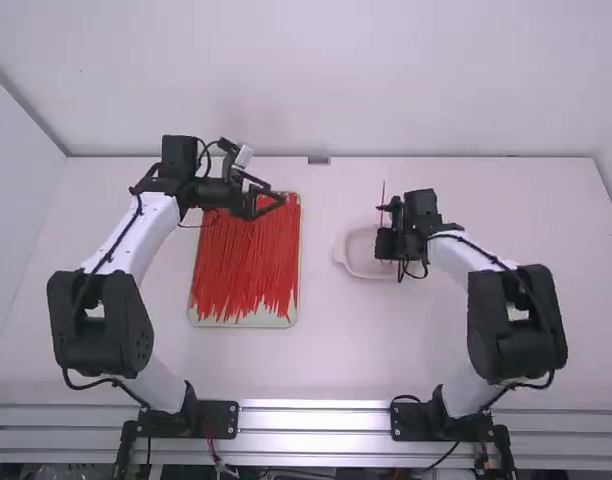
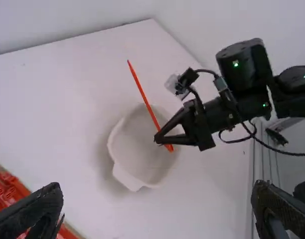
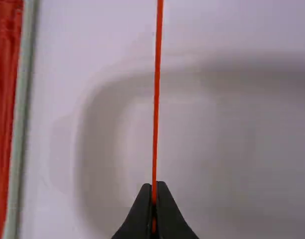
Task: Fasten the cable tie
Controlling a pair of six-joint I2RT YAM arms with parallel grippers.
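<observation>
- left gripper (image 1: 270, 205) hangs over the far end of the tray (image 1: 244, 322), on the left half of the table (image 1: 106, 200). its fingers (image 2: 33, 214) are spread wide apart in the left wrist view
- the tray holds a thick pile of red cable ties (image 1: 244, 265), lying mostly lengthwise and covering nearly the whole thing
- right of the tray, a bit apart from it, there's a white bowl (image 1: 342, 252) with little handles on its rim
- right gripper (image 1: 385, 238) sits right above the bowl, fingers pressed together and pinching a single cable tie (image 1: 383, 195) close to its lower end
- that tie is straight and not looped. it sticks up and away from the gripper, and a short bit pokes out below the fingertips over the inside of the bowl
- right wrist view backs this up: the tie (image 3: 156, 89) runs straight out from between the closed fingertips (image 3: 162, 196) across the bowl
</observation>
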